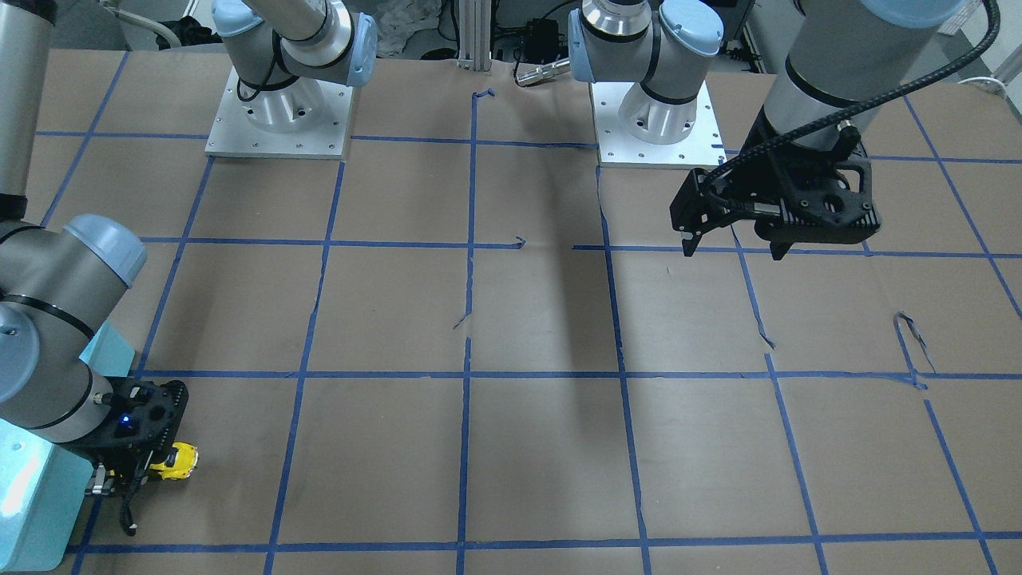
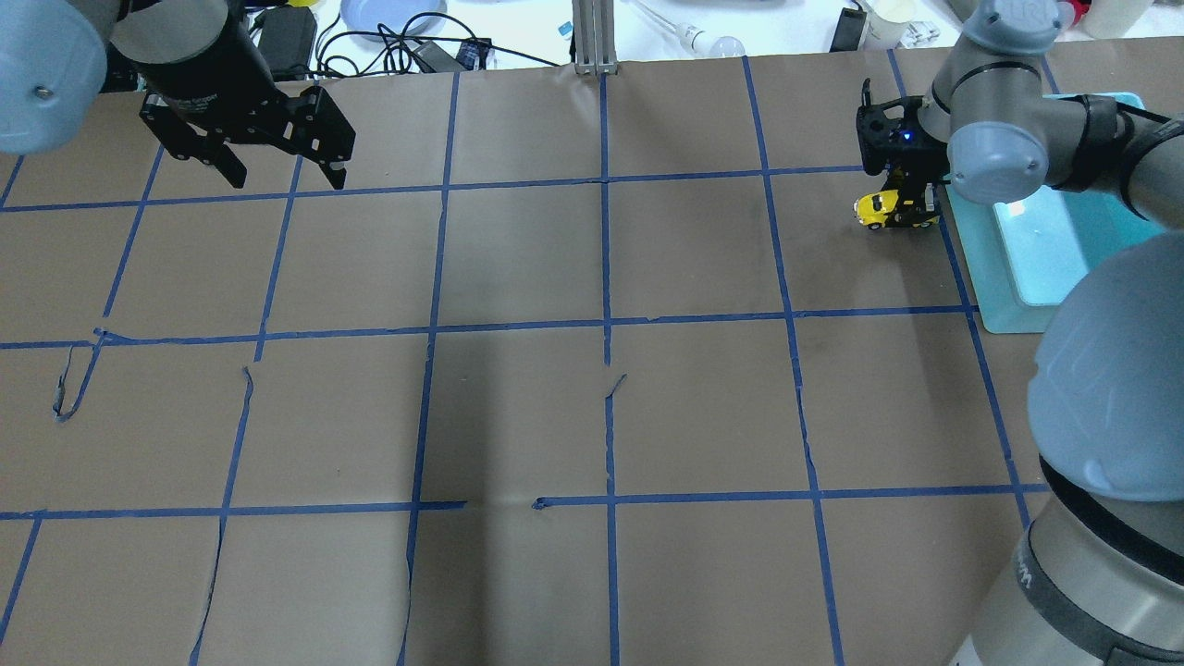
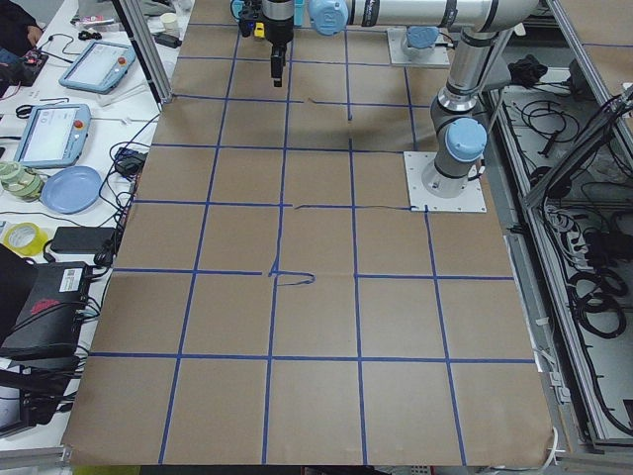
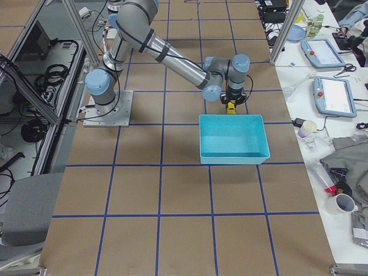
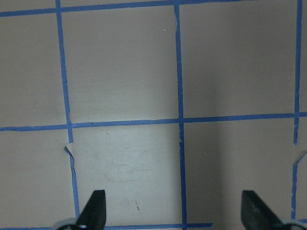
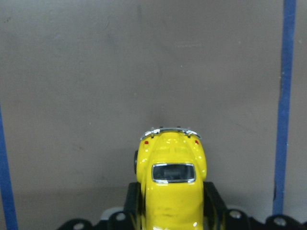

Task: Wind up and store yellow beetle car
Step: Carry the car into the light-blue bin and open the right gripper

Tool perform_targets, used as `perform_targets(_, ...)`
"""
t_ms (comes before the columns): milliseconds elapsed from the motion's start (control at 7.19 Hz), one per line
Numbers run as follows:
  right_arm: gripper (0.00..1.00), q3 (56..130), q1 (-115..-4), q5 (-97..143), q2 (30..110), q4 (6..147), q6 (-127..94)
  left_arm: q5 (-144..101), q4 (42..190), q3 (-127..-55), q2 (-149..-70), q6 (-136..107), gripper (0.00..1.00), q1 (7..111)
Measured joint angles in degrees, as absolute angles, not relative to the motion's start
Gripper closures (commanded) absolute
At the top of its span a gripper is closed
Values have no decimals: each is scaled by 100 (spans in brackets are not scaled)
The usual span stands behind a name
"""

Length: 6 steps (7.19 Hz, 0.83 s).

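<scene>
The yellow beetle car (image 6: 170, 179) sits between the fingers of my right gripper (image 6: 170, 206), which is shut on its sides. It also shows in the overhead view (image 2: 881, 209) and the front view (image 1: 176, 461), low at the paper, just beside the teal bin (image 2: 1045, 213). My right gripper (image 2: 902, 208) points down there. My left gripper (image 2: 282, 171) is open and empty, held above the paper near the middle of the table; its fingertips (image 5: 96, 203) show wide apart in the left wrist view.
The teal bin (image 4: 233, 138) stands right beside the car, on the robot's right. Brown paper with blue tape grid (image 2: 606, 342) covers the table. Cables, a plate and tablets lie beyond the far edge (image 2: 388, 28).
</scene>
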<state>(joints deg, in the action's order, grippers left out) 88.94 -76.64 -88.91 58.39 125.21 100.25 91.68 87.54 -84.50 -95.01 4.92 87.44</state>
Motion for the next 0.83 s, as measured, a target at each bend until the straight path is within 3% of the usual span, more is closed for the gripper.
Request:
perform_targets(417,97,8056,-7488,-8861,6253,11279,9822,9164,8523,-8449,-9501,484,0,8713)
perform_targets(834,95,7604,-6409,-8867,6105,10730,10852,9159,8477,-8446,-9501,489,0,8696)
